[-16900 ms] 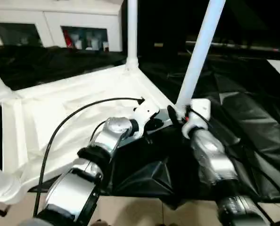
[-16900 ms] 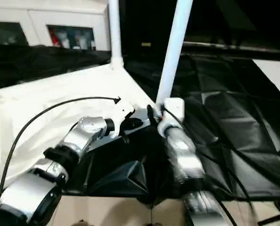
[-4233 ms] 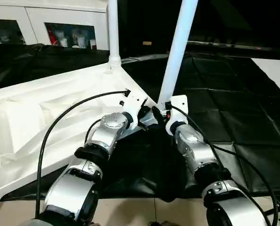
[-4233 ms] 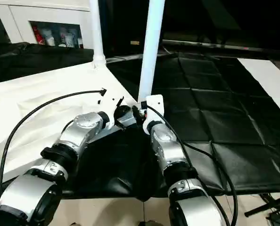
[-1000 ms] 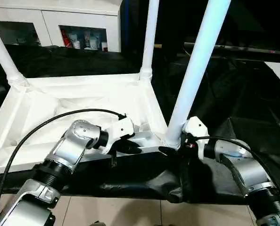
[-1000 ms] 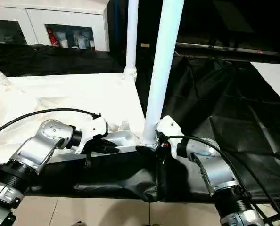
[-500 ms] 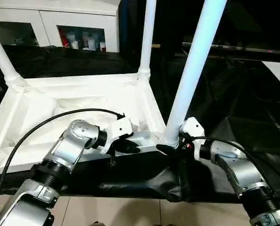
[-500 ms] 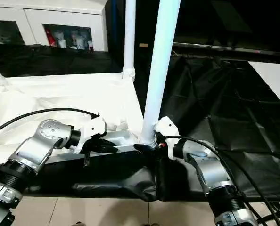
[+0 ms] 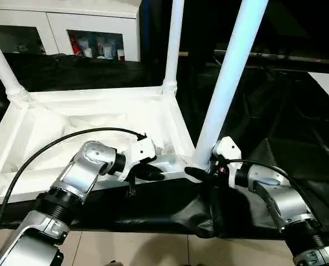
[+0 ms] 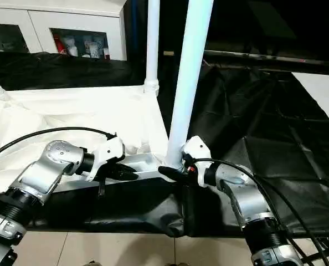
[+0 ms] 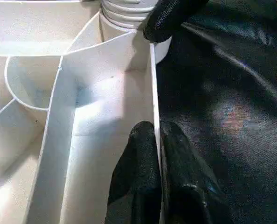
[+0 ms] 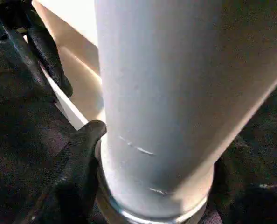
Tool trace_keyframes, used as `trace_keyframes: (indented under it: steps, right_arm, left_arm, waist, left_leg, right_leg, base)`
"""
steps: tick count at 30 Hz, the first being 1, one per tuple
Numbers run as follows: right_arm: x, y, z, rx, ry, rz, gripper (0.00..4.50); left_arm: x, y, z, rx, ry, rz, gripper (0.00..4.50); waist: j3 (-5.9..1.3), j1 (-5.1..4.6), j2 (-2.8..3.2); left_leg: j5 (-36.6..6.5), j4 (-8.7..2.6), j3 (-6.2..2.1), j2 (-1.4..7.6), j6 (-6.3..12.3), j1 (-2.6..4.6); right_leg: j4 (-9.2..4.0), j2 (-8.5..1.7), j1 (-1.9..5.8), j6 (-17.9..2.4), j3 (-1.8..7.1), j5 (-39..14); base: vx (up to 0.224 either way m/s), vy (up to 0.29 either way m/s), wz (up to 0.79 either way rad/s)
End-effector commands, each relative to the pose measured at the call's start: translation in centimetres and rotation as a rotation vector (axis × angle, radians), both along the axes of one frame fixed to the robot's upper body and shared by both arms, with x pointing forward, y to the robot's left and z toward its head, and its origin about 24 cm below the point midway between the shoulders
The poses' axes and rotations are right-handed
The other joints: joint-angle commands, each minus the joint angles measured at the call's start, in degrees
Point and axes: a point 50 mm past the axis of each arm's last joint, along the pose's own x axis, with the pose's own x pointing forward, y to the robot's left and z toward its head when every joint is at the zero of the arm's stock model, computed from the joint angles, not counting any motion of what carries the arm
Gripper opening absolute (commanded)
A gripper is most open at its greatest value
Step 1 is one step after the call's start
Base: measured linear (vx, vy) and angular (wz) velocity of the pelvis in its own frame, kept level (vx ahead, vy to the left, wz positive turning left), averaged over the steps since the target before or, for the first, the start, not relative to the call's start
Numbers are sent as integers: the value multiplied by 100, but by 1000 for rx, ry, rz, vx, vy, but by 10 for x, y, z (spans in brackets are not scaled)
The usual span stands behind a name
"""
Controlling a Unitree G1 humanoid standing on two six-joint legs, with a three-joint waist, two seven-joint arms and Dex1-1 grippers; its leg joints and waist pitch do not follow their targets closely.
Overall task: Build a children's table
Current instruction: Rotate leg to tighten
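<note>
Left wrist view shows my left gripper with its fingers pinched on the thin side wall of the table top, which lies underside up on the black-draped bench. My right gripper straddles the near leg at its socket, fingers around its base. I judge the plastic light, stiff and slick, so hold legs low.

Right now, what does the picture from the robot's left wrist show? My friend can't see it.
The left gripper pinches the thin white side wall of the upside-down table top. Past it, a black finger of the other gripper touches the leg's base, with black cloth beside.
</note>
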Motion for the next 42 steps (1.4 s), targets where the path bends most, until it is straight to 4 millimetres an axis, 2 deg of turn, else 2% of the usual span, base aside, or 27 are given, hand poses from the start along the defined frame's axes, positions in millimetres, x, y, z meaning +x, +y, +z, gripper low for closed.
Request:
trace_keyframes:
  steps: [1,5,10,11,12,14,15,16,17,18,19,20,22,23,25,30,31,32,33,34,35,36,37,39,40,41,42]
  right_arm:
    - [7,-2,7,8,-32,-29,277]
    - [8,-1,7,41,-19,-51,277]
    - [14,1,2,70,-7,-184,277]
    - [17,1,-2,78,-7,-266,277]
    - [21,1,-6,92,2,-368,277]
    - [28,5,-16,112,42,-599,276]
    - [28,5,-16,112,42,-599,276]
    - [33,17,-21,98,54,-693,276]
    - [35,23,-22,86,51,-710,276]
    - [36,26,-22,76,46,-720,276]
    - [38,31,-21,62,43,-739,276]
    - [43,41,-19,39,33,-745,276]
    - [49,53,-14,29,16,-759,276]
    - [52,58,-11,34,8,-776,276]
    - [56,69,-6,69,15,-771,276]
    - [59,78,0,85,-15,-734,276]
    - [59,78,2,109,-22,-725,276]
    - [60,77,3,118,-25,-722,332]
    - [60,77,4,121,-27,-723,346]
    - [61,73,6,130,-45,-711,346]
    - [62,71,6,126,-55,-703,346]
    - [62,71,6,126,-55,-703,366]
    - [63,54,14,129,-121,-653,380]
    - [63,48,16,130,-139,-640,392]
    - [59,25,23,132,-162,-541,399]
    - [58,23,24,131,-162,-529,411]
    - [53,15,26,121,-159,-454,423]
  left_arm:
    - [-4,-4,-6,-2,40,-26,0]
    - [-2,-4,-7,-3,33,0,0]
    - [4,-5,-9,-3,29,76,0]
    - [7,-8,-9,-14,31,102,0]
    - [10,-11,-10,-20,31,133,0]
    - [17,-20,-14,-5,24,195,0]
    - [17,-20,-14,-5,24,195,0]
    - [25,-31,-16,-1,21,272,0]
    - [28,-35,-16,-2,17,302,0]
    - [30,-38,-17,-2,15,320,0]
    - [33,-42,-16,-9,16,352,0]
    - [37,-50,-16,-19,18,408,0]
    - [40,-58,-16,-24,21,463,0]
    - [42,-61,-17,-24,22,482,0]
    - [45,-63,-17,-14,-4,525,0]
    - [48,-62,-14,-22,-23,522,0]
    - [48,-62,-12,-27,-41,492,0]
    - [48,-61,-12,-28,-48,479,0]
    - [48,-61,-12,-29,-49,475,0]
    - [47,-59,-12,-32,-45,453,0]
    - [47,-58,-13,-30,-38,452,0]
    - [47,-58,-13,-30,-38,452,0]
    - [43,-54,-12,-51,-47,370,0]
    - [40,-53,-12,-60,-48,334,0]
    - [34,-45,-11,-71,-64,246,0]
    - [34,-44,-11,-72,-66,238,0]
    - [32,-39,-12,-72,-57,228,0]
  waist:
    - [-349,-16,-32]
    - [-352,-14,-25]
    - [-352,-23,-24]
    - [-352,-32,-45]
    - [-336,-38,-24]
    - [-338,-83,-19]
    - [-343,-97,-13]
    - [-341,-98,16]
    - [-328,-150,38]
    - [-336,-155,21]
    - [-351,-135,39]
    - [-339,-160,36]
    - [-343,-175,29]
    - [-352,-178,42]
    - [-358,-172,18]
    - [-363,-142,20]
    - [-364,-137,22]
    - [-370,-129,20]
    - [-381,-124,16]
    - [-369,-119,39]
    - [-376,-130,36]
    - [-371,-140,33]
    - [-372,-157,16]
    - [-381,-159,12]
    - [-380,-141,-26]
    - [-382,-97,-23]
    - [-383,-89,-15]
  left_leg:
    - [-1357,-428,-21,133,218,-20]
    - [-1347,-428,-26,134,217,-19]
    - [-1310,-425,-22,121,170,-13]
    - [-1329,-426,-25,121,171,-20]
    - [-1370,-426,-19,110,126,5]
    - [-1442,-432,-34,91,17,5]
    - [-1495,-429,-45,87,-23,20]
    - [-1530,-429,-51,90,-22,24]
    - [-1734,-418,-53,73,-62,43]
    - [-1790,-413,-54,64,-52,58]
    - [-1761,-415,-60,72,-22,59]
    - [-1764,-420,-49,70,-4,46]
    - [-1865,-405,-44,50,8,71]
    - [-1817,-418,-52,56,23,47]
    - [-1798,-417,-49,57,76,40]
    - [-1616,-447,-42,78,177,0]
    - [-1623,-448,-45,78,183,-2]
    - [-1612,-444,-39,79,189,5]
    - [-1565,-437,-31,79,194,10]
    - [-1535,-446,-33,82,206,9]
    - [-1538,-449,-39,83,213,-14]
    - [-1540,-459,-41,82,217,-32]
    - [-1506,-468,-58,85,210,-62]
    - [-1395,-450,-37,100,277,-38]
    - [-1356,-451,-37,107,311,-37]
    - [-1241,-440,-29,131,431,-40]
    - [-1193,-440,-20,134,468,-23]
  right_leg:
    - [-483,-330,313,-718,293,-2446]
    - [-485,-334,316,-680,294,-2501]
    - [-486,-328,303,-685,288,-2506]
    - [-491,-332,311,-660,282,-2580]
    - [-525,-331,272,-628,283,-2725]
    - [-554,-329,265,-527,261,-2978]
    - [-575,-341,261,-477,251,-3099]
    - [-579,-343,263,-468,250,-3105]
    - [-610,-323,225,-430,227,-3251]
    - [-633,-325,228,-407,216,-3311]
    - [-626,-344,244,-408,228,-3207]
    - [-633,-320,227,-423,231,-3156]
    - [-643,-302,219,-430,208,-3157]
    - [-632,-310,248,-441,209,-3066]
    - [-633,-309,253,-434,203,-2981]
    - [-574,-329,294,-593,232,-2599]
    - [-579,-338,301,-591,231,-2624]
    - [-584,-345,299,-586,238,-2636]
    - [-574,-346,300,-604,246,-2571]
    - [-568,-345,299,-641,250,-2520]
    - [-557,-346,317,-640,245,-2516]
    - [-558,-345,325,-631,241,-2542]
    - [-558,-346,362,-587,226,-2605]
    - [-540,-352,340,-671,258,-2386]
    - [-535,-354,357,-697,254,-2330]
    - [-499,-354,375,-717,278,-2085]
    - [-489,-353,355,-774,287,-1988]
  base:
    - [0,0,0]
    - [0,0,0]
    - [0,0,0]
    - [0,0,0]
    - [0,0,0]
    - [0,0,0]
    - [0,0,0]
    - [0,0,0]
    - [0,0,0]
    - [0,0,0]
    - [0,0,0]
    - [0,0,0]
    - [0,0,0]
    - [0,0,0]
    - [0,0,0]
    - [0,0,0]
    - [0,0,0]
    - [0,0,0]
    - [0,0,0]
    - [0,0,0]
    - [0,0,0]
    - [0,0,0]
    - [0,0,0]
    - [0,0,0]
    - [0,0,0]
    - [0,0,0]
    - [0,0,0]
